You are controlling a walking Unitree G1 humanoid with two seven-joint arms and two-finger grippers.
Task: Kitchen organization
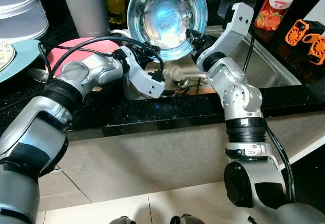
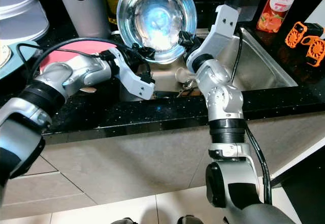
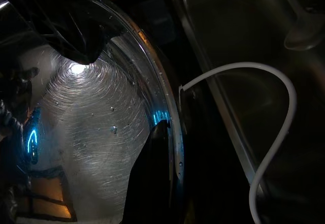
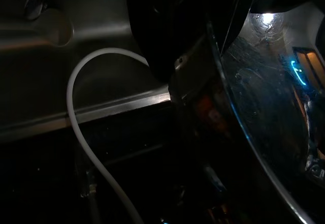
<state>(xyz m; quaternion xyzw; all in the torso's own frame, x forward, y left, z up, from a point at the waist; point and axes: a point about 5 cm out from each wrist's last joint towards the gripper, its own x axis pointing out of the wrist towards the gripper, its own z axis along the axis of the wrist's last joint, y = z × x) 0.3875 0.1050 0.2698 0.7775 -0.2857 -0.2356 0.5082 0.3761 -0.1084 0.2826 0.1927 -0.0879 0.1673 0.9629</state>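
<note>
Steel bowl (image 1: 167,18) between both grippers — behind, "JAPAN" tumbler (image 1: 85,5), seemingly "Peach" bottle (image 1: 278,3)

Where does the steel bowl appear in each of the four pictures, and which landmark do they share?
Left eye view: steel bowl, top centre, tilted, above the sink.
Right eye view: top centre, slightly further left.
Left wrist view: scratched inside, left half.
Right wrist view: right side, rim running diagonally.
Shared landmark: white tube beside the bowl.
</note>
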